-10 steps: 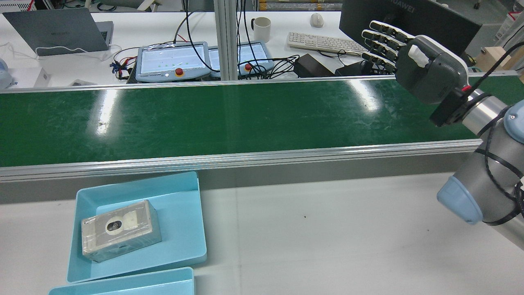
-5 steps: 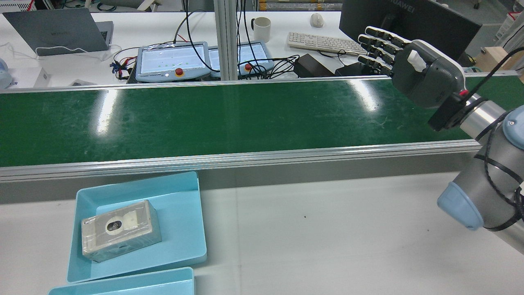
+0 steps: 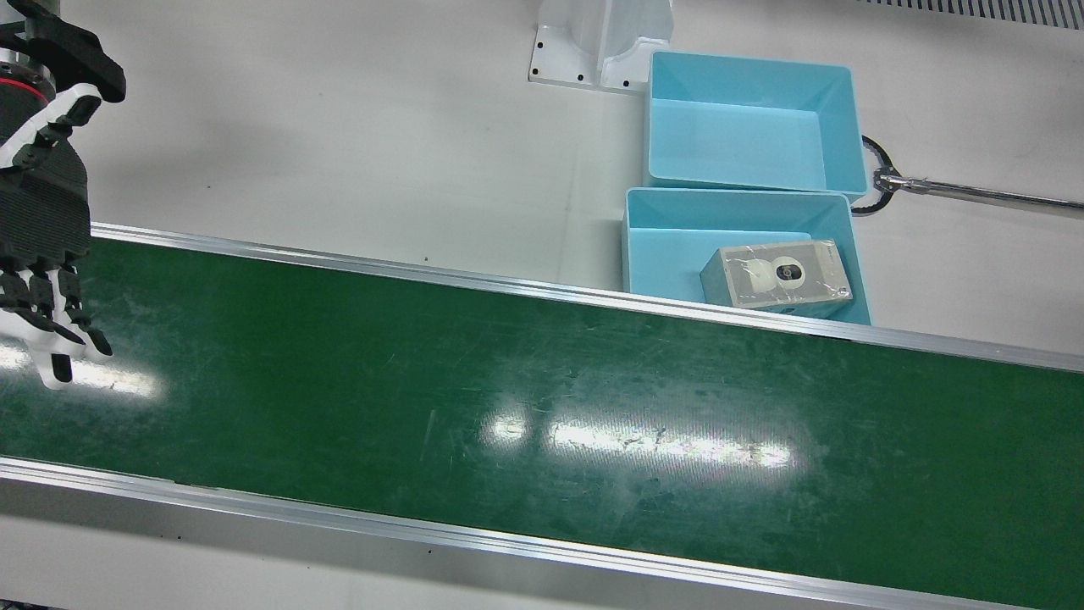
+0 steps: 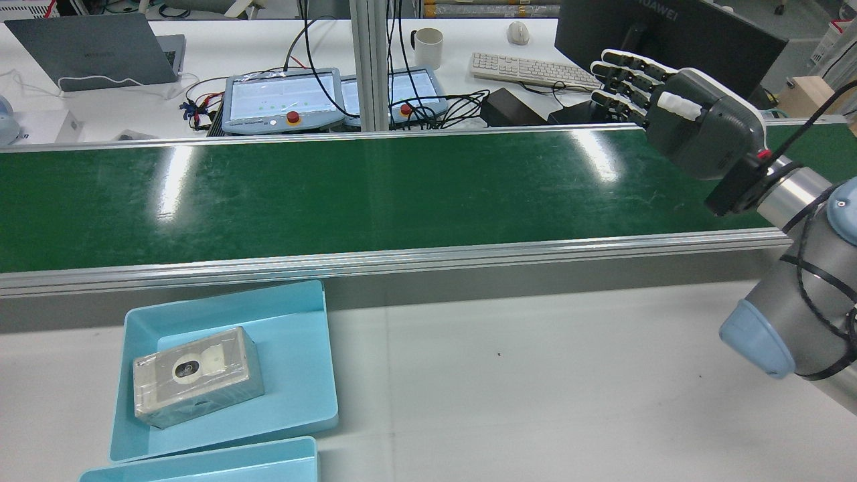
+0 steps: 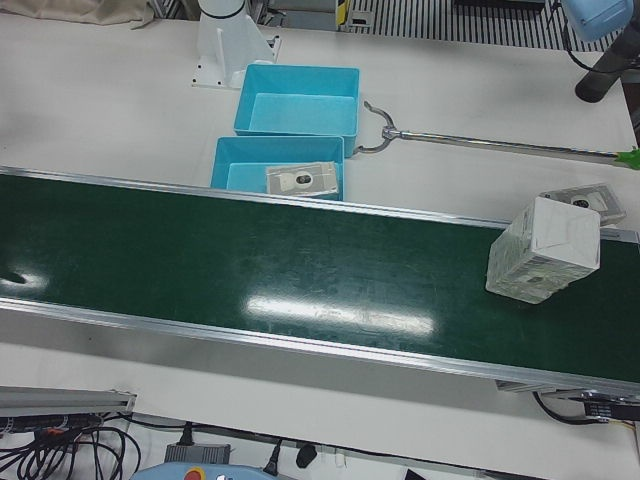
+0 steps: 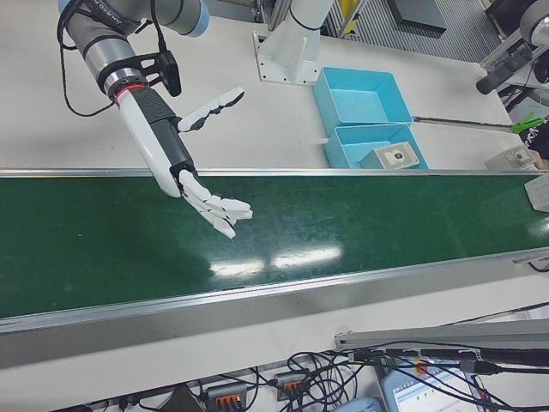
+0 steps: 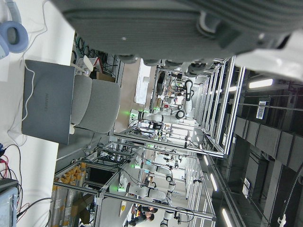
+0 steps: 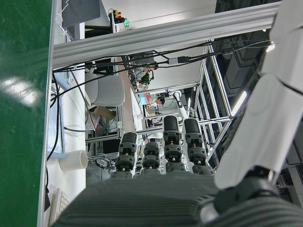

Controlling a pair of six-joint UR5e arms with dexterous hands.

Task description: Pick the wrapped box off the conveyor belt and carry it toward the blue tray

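Note:
A wrapped box [image 5: 540,262] stands tilted on the green conveyor belt [image 4: 335,194] at its far end on my left side; its edge also shows in the right-front view [image 6: 540,193]. The blue tray [image 4: 134,321] beside the belt holds another wrapped box [image 4: 194,385]. My right hand [image 4: 676,114] is open with fingers stretched out, hovering over the opposite end of the belt, far from both boxes. It also shows in the front view [image 3: 42,212]. My left hand [image 7: 180,23] shows only as a palm in its own view.
A second blue tray [image 3: 737,135] sits empty behind the first. A metal rod with a hook [image 5: 480,143] lies on the table. One more wrapped box [image 5: 585,200] lies beside the belt. Laptop, pendants and keyboard sit past the belt.
My right hand has barely moved over the belt end, fingers still spread. The tray and the box in it have not moved.

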